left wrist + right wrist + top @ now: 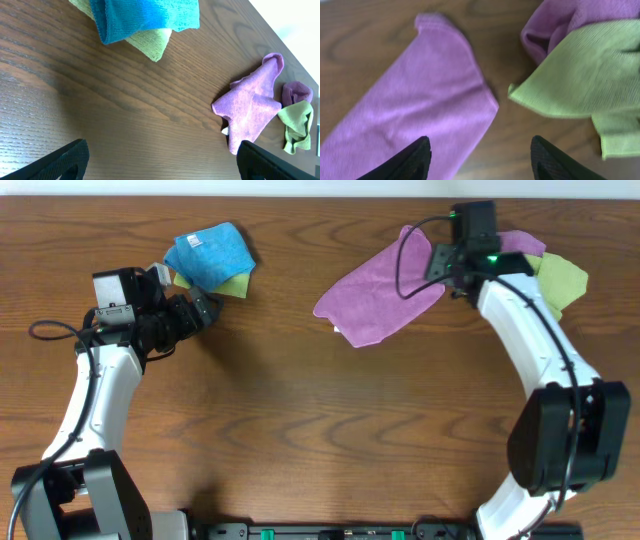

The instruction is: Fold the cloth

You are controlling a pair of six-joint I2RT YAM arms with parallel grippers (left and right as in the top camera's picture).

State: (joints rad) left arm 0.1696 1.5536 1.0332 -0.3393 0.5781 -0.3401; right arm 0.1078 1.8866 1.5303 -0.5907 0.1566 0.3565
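Observation:
A purple cloth (380, 292) lies spread on the wooden table at the upper middle right; it also shows in the right wrist view (420, 115) and the left wrist view (252, 107). My right gripper (460, 280) is open and empty well above the cloth's right corner, fingers either side of its edge (480, 155). My left gripper (200, 308) is open and empty over bare wood (160, 160), below a blue cloth (210, 252) that lies folded on a green one (235, 283).
A green cloth (560, 280) and a darker purple cloth (520, 243) lie bunched at the far right, close behind the right gripper. The table's far edge runs along the top of the overhead view.

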